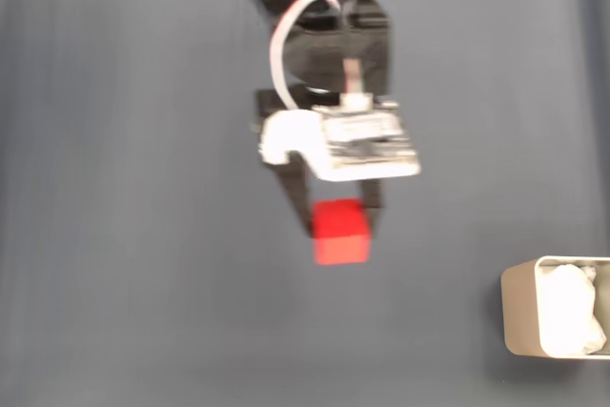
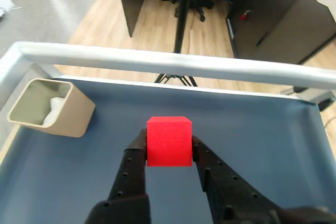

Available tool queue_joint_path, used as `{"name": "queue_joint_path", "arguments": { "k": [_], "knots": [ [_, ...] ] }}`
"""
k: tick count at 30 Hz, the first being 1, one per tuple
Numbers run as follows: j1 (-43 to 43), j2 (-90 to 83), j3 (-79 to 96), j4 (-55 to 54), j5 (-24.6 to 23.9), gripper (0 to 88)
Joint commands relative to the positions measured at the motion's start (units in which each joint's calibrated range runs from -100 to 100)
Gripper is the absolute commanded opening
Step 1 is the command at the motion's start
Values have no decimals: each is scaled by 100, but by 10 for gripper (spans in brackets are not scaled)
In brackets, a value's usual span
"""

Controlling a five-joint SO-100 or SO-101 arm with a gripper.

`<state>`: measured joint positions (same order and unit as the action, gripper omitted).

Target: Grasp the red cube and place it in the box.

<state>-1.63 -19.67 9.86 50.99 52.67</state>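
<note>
In the wrist view the hand was clamped on the red cube at frame centre, above the tabletop; the box lay toward the left edge, so the carry ran leftward.

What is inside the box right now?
The box holds crumpled white paper, seen in both views. The red cube is not in it; the gripper grips it. The box floor beneath the paper is covered.
</note>
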Motion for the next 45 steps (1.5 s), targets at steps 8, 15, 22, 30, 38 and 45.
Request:
{"name": "queue_joint_path", "arguments": {
  "k": [8,15,22,30,38,45],
  "knots": [
    [-938,1066,-1542,-173,59,99],
    [-1357,1950,-2600,-198,63,100],
    [-1712,2704,-3403,-321,93,99],
    [-1960,3535,-4234,-321,39,98],
    [-2181,4419,-5210,-321,0,98],
    [-2287,4965,-5757,-321,-93,98]
  ]
}}
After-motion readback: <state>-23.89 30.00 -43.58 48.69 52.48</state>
